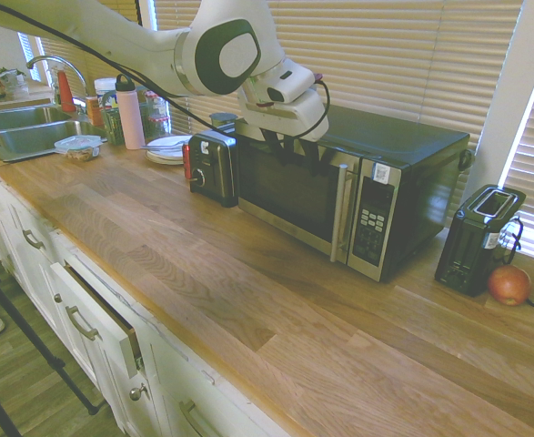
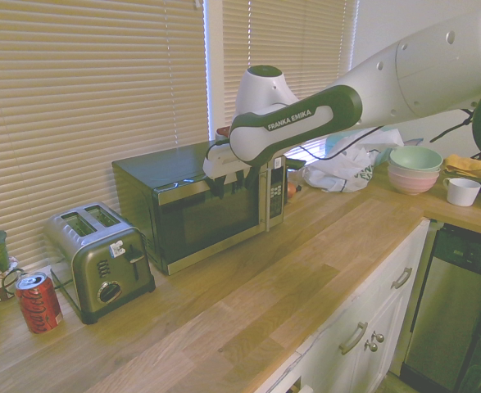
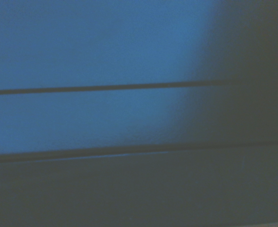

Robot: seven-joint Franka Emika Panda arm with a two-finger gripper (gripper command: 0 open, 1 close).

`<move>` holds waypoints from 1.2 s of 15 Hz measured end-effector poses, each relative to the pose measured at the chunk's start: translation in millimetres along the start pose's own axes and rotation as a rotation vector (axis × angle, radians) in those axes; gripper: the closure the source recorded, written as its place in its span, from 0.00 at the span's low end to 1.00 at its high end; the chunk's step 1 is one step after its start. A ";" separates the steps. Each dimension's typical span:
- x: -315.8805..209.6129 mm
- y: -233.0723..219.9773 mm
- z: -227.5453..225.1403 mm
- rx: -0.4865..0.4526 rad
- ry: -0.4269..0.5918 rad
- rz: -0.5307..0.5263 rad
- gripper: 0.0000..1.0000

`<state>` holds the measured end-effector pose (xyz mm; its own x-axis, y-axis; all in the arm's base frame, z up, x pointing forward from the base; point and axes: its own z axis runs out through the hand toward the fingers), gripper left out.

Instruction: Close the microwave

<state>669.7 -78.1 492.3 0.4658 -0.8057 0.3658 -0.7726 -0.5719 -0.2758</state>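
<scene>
The microwave (image 1: 362, 173) door sits right behind the fingers (image 1: 317, 160).

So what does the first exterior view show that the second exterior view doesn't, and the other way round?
Only the first: the sink, pink bottle and open drawer.
Only the second: the green bowl and white mug.
Both: the microwave with its door flush, and the end effector in front of it.
</scene>
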 end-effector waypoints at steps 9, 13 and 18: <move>-100.7 48.0 -24.5 -0.053 -0.113 -0.070 0.00; -134.2 68.4 -29.0 -0.102 -0.173 -0.091 0.00; -175.2 94.6 -9.7 -0.179 -0.273 -0.106 0.00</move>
<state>510.8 10.4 410.7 0.6273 -0.7686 0.1258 -0.7659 -0.6381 -0.0793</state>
